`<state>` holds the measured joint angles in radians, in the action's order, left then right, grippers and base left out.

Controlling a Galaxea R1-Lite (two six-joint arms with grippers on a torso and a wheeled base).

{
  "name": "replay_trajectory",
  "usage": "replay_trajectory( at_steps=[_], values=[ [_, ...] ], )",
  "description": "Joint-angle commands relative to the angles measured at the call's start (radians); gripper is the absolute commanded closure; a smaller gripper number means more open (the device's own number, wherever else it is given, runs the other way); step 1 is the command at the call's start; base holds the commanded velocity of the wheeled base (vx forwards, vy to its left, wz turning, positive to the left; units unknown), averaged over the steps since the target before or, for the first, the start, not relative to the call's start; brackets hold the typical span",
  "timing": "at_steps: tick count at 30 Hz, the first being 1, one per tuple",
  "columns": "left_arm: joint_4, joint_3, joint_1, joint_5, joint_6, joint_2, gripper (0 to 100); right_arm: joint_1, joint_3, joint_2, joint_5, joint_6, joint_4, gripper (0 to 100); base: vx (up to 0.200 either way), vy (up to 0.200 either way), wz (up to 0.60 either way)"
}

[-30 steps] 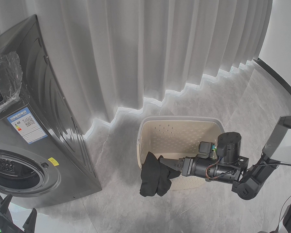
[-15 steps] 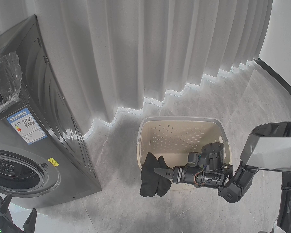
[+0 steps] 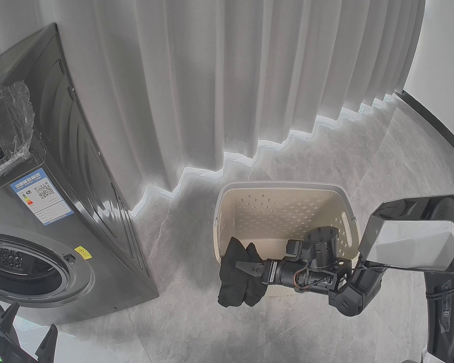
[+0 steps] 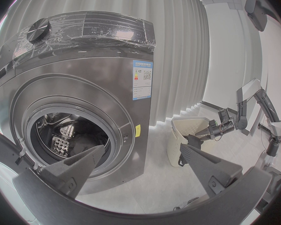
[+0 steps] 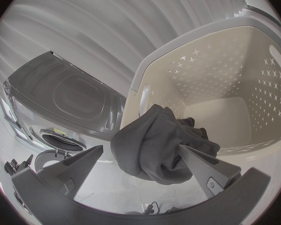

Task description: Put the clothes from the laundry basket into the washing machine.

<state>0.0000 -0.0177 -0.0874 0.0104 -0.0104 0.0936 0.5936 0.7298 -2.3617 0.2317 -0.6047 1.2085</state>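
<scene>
A dark garment (image 3: 239,278) hangs over the near left corner of the cream laundry basket (image 3: 280,186), part inside and part outside. My right gripper (image 3: 243,268) is level with it and open; the cloth (image 5: 153,141) bulges between the spread fingers and touches one fingertip (image 5: 185,152). The grey washing machine (image 3: 60,177) stands to the left with its round drum opening (image 4: 68,138) uncovered and something dark inside. Low in front of that opening, my left gripper (image 4: 141,147) is open and holds nothing.
White curtains (image 3: 237,76) hang behind the basket and the machine. The basket's floor (image 5: 221,116) is bare. Open grey tiled floor (image 3: 186,323) lies between the machine and the basket. The machine's door (image 5: 50,160) lies swung open near the floor.
My right arm has dropped and pushed left, bringing the open gripper closer around the garment at the basket's corner. The cloth has stayed where it was. The left arm has stayed still.
</scene>
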Motion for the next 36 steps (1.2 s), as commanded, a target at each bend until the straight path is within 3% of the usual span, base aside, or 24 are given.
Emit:
replay_trajectory(
  at_steps=[1, 6, 7, 28, 36],
  values=[
    [0.0, 0.018, 0.0, 0.0, 0.0, 0.0, 0, 0.002, 0.02, -0.028, -0.006, -0.001, 0.0, 0, 0.0, 0.0, 0.0],
    [0.0, 0.018, 0.0, 0.0, 0.0, 0.0, 0, 0.008, 0.039, -0.037, -0.006, -0.02, -0.001, 0, 0.0, 0.0, 0.0],
    [0.0, 0.018, 0.0, 0.0, 0.001, 0.0, 0, 0.006, 0.045, -0.042, -0.006, -0.021, 0.0, 100, 0.0, 0.0, 0.0],
    [0.0, 0.018, 0.0, 0.0, 0.001, 0.0, 0, -0.008, 0.016, -0.03, -0.006, -0.02, 0.036, 100, 0.0, 0.0, 0.0],
    [0.0, 0.018, 0.002, 0.0, 0.0, 0.0, 0, -0.006, -0.058, 0.145, -0.008, -0.012, 0.097, 100, 0.0, 0.0, 0.0]
  ],
)
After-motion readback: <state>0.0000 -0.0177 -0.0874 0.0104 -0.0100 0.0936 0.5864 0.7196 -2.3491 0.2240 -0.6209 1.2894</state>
